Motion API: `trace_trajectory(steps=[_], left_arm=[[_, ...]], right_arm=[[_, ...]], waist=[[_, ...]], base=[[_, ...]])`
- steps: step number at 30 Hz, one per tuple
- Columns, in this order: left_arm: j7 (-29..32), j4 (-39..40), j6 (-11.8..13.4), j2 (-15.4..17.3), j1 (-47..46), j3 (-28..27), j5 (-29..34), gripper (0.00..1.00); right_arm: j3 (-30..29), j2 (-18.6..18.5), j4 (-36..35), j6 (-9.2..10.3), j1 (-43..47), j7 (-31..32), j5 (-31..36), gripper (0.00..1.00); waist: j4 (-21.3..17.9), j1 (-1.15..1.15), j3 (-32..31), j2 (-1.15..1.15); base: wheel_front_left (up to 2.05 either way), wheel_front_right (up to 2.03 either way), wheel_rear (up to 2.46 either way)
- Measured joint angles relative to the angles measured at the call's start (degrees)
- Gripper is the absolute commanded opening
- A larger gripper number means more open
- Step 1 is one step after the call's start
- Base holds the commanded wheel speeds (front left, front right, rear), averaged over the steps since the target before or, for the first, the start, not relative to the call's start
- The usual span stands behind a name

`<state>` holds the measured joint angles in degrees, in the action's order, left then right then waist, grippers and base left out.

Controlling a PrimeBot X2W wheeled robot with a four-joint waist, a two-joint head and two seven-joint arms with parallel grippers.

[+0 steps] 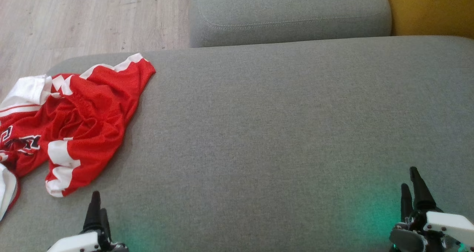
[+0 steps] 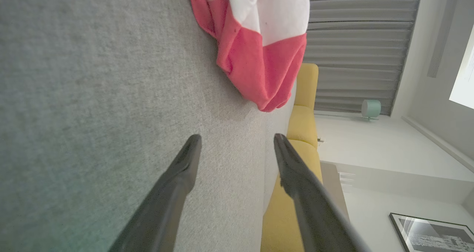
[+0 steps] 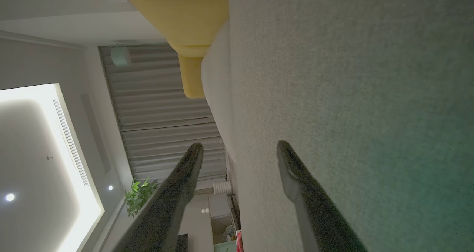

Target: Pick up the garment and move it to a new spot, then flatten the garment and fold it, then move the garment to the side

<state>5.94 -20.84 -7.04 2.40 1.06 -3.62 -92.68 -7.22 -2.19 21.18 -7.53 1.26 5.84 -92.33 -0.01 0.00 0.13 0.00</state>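
A crumpled red and white garment (image 1: pixel 74 122) lies on the left end of the grey cushion (image 1: pixel 281 133), partly hanging over its left edge. In the left wrist view a red and white end of the garment (image 2: pixel 259 44) shows ahead of the fingers. My left gripper (image 1: pixel 97 207) hovers at the lower left, just below the garment's nearest hem, open and empty (image 2: pixel 237 139). At the lower right, far from the cloth, my right gripper (image 1: pixel 411 181) also stands open with nothing in it (image 3: pixel 240 146).
A second grey cushion (image 1: pixel 289 15) sits behind the first, with a yellow cushion (image 1: pixel 433 7) at the back right. Pale wooden floor (image 1: pixel 74 18) lies beyond the cushion's left edge. The wrist views show curtains (image 2: pixel 355 40) and a yellow seat (image 2: pixel 303 118).
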Motion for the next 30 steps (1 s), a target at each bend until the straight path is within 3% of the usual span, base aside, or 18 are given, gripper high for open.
trace_trajectory(steps=[12,30], left_arm=[[-2.0,1.5,0.1,0.0,-0.7,0.3,7.8,1.00],[-5.0,4.4,3.6,-0.1,-0.7,4.4,23.7,1.00]], right_arm=[[1.8,0.0,-0.7,0.00,-0.7,-1.9,8.3,1.00],[5.0,0.0,-2.4,0.00,-0.8,-4.9,24.2,1.00]], waist=[[0.0,0.00,0.0,0.00],[0.5,0.00,0.0,0.00]], base=[[0.00,0.00,0.00],[0.00,0.00,0.00]])
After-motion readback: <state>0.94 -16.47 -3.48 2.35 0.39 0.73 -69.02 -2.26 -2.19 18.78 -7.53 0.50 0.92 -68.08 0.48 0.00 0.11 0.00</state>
